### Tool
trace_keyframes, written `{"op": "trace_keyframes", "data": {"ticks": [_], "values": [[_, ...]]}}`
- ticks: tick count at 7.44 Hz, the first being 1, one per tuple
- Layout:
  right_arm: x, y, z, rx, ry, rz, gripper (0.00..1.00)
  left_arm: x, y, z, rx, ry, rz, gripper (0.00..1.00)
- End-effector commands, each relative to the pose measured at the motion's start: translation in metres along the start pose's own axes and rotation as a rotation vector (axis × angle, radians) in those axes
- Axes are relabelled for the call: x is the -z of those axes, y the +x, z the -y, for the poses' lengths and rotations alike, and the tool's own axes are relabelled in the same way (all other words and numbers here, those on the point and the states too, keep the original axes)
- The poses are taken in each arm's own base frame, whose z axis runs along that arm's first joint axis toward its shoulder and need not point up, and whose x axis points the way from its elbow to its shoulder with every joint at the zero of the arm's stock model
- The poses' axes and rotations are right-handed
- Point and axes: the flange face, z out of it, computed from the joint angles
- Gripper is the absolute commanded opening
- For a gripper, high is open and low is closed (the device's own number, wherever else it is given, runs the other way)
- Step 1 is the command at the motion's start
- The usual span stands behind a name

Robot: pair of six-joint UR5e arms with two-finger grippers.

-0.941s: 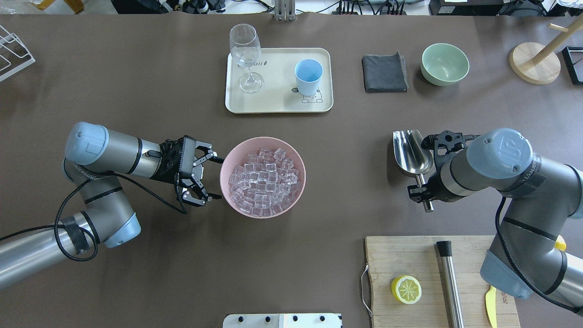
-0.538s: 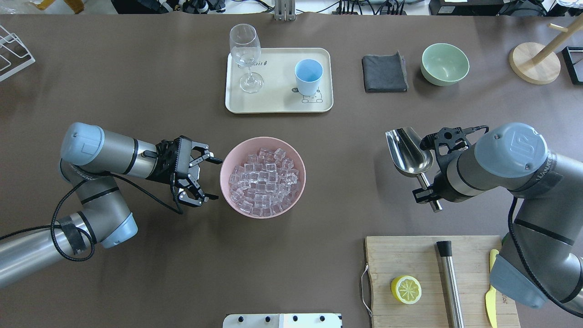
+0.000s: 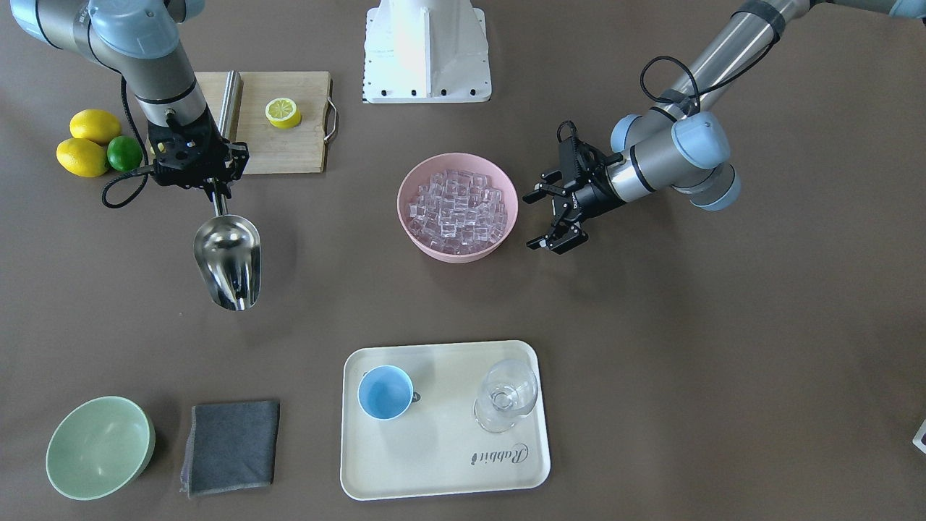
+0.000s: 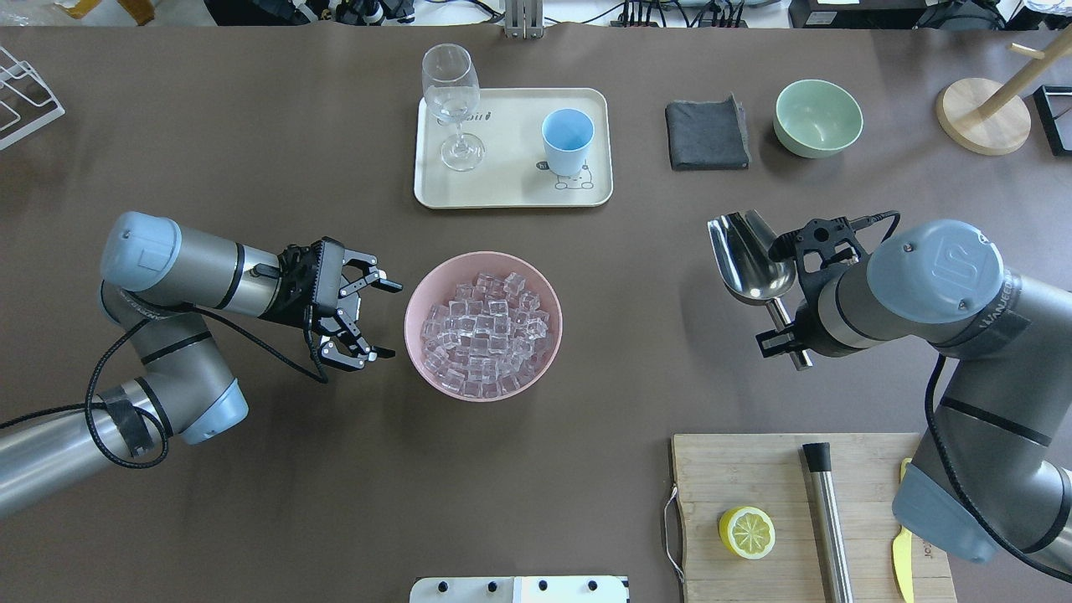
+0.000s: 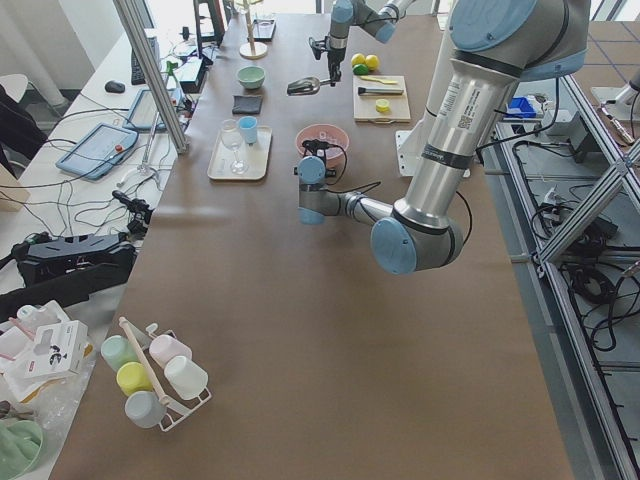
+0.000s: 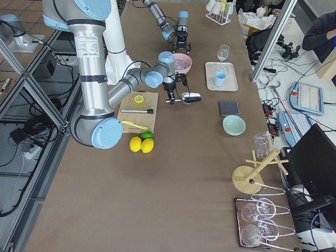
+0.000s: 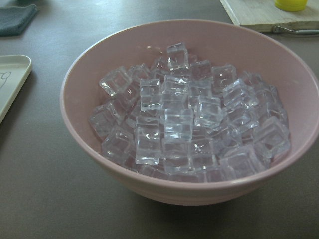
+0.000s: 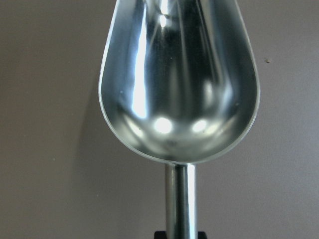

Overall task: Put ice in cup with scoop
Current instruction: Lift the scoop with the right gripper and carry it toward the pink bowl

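Overhead exterior view, read as a clock with twelve pointing away from the robot and one pink bowl [image 4: 416,293] near the middle of the brown desk [image 4: 251,126]. You see the ice [image 4: 481,335] heaped inside that bowl, clear cubes too many and too piled to count.

At nine o'clock, just beside the bowl's rim and not touching it, you find the left end effector [image 4: 394,320], its two fingers spread wide with nothing between them.

At three o'clock, well apart from the bowl, the right end effector [image 4: 783,337] is clamped on the thin handle of the one scoop [image 4: 749,260]. The scoop is held above the desk, its mouth towards twelve; your right wrist view shows the trough as bare shiny metal.

At twelve o'clock lies one cream tray [image 4: 511,188] carrying two things: the light-blue cup [image 4: 567,138], upright on its right half, and one clear stemmed glass [image 4: 450,92] on its left.

Towards two o'clock you have one folded grey cloth [image 4: 706,134] and one pale green bowl [image 4: 817,117].

At four o'clock one wooden cutting board [image 4: 737,469] bears one lemon half [image 4: 746,532], one steel rod [image 4: 825,519] and one yellow knife [image 4: 901,561].

Your front-facing view adds two whole lemons [image 3: 94,125] and one lime [image 3: 124,153] beside that board.
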Motion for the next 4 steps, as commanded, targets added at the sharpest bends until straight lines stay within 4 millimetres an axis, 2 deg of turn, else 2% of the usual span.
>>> {"op": "trace_keyframes", "data": {"ticks": [1, 2, 4], "values": [[-0.016, -0.014, 0.022, -0.054, 0.000, -0.012, 0.00, 0.003, -0.003, 0.001, 0.001, 0.002, -0.001, 0.98], [-0.022, -0.007, 0.037, -0.069, 0.006, -0.028, 0.00, 0.004, -0.003, 0.002, -0.001, 0.004, -0.001, 0.98], [-0.026, 0.005, 0.053, -0.046, 0.016, -0.044, 0.00, 0.004, -0.004, 0.003, -0.003, 0.006, 0.004, 0.98]]}}
